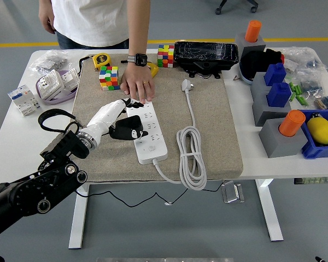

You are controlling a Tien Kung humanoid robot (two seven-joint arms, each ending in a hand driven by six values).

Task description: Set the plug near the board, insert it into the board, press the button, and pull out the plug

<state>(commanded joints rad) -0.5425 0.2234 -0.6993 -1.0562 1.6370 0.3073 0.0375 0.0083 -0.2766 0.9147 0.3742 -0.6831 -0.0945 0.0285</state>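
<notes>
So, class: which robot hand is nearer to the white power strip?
Left. The left hand reaches over the white power strip's left side; the right hand is out of view.

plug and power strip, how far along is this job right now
Done: the black plug is brought to the white power strip and sits against its left edge. In hand: the left hand grips the plug; whether its pins are seated is hidden. A person's hand presses on the strip's far end. Left: likely pulling the plug out.
</notes>
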